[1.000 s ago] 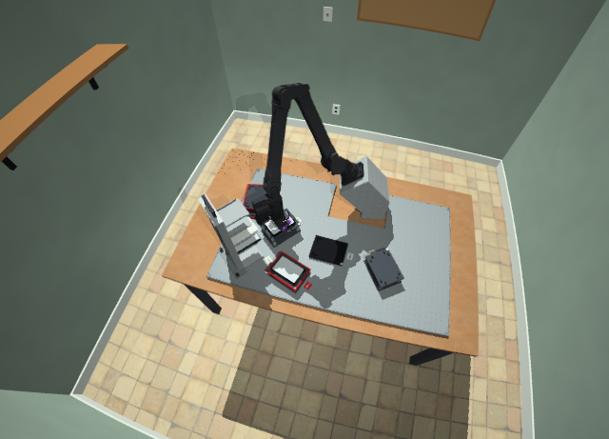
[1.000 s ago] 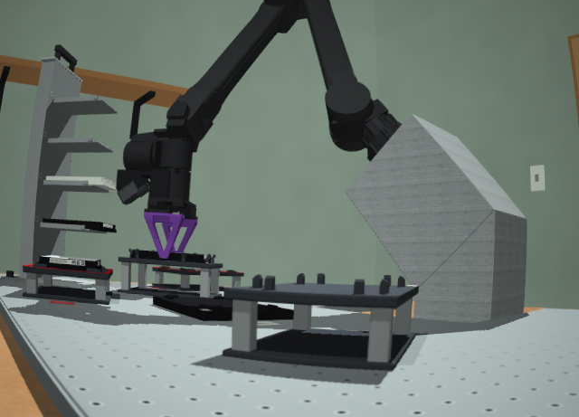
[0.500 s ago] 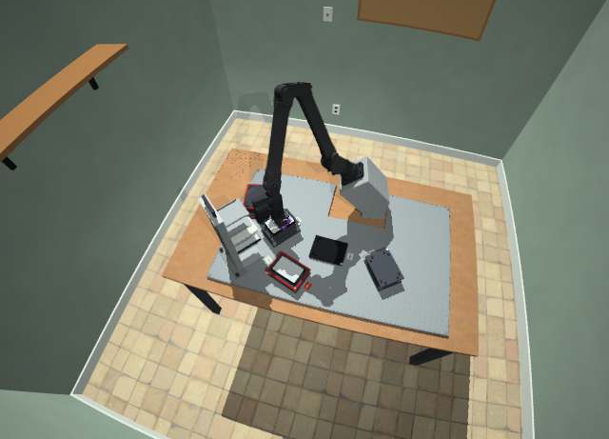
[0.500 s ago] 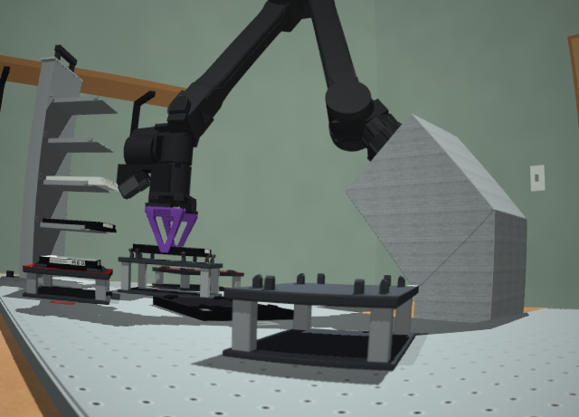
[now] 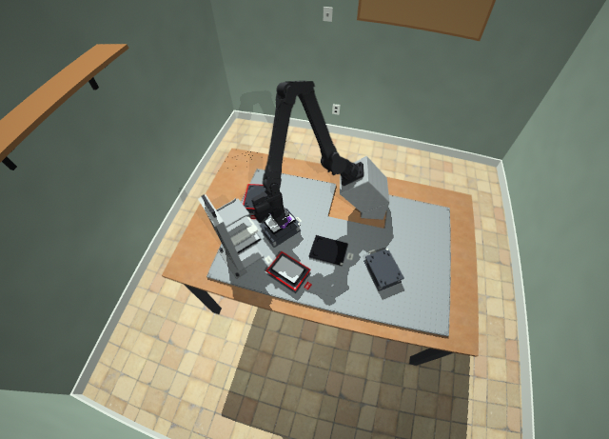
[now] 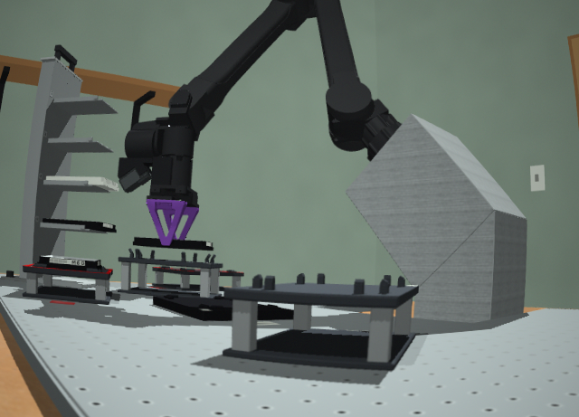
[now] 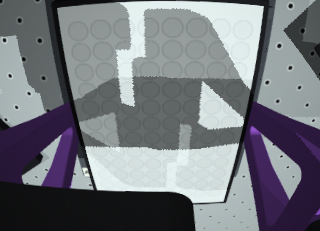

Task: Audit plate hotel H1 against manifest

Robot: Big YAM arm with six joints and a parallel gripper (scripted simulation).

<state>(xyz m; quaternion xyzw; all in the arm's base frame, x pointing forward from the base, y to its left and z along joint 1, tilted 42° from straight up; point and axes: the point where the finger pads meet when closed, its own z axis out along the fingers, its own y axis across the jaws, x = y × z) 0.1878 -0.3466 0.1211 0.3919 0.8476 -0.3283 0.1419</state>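
Observation:
My gripper [image 6: 172, 237] points straight down and is shut on the long sides of a plate [image 6: 173, 242] with a black rim and a pale top. It holds the plate flat, a little above the pins of a raised nest [image 6: 170, 261]. In the wrist view the plate [image 7: 160, 91] fills the space between the purple fingers. The overhead view shows it next to the hotel [image 5: 279, 224]. The hotel H1 [image 6: 46, 169] stands at the left. A dark plate [image 6: 79, 223] lies on its lowest shelf and a white plate [image 6: 83, 179] on the shelf above. The two upper shelves look empty.
A red-rimmed nest [image 6: 67, 271] in front of the hotel holds a labelled plate [image 5: 287, 270]. A second red-rimmed nest [image 5: 252, 195] sits behind the arm. A low black nest [image 5: 328, 249] and a raised grey nest [image 6: 320, 291] stand to the right. The arm's grey base block [image 6: 439, 216] is behind.

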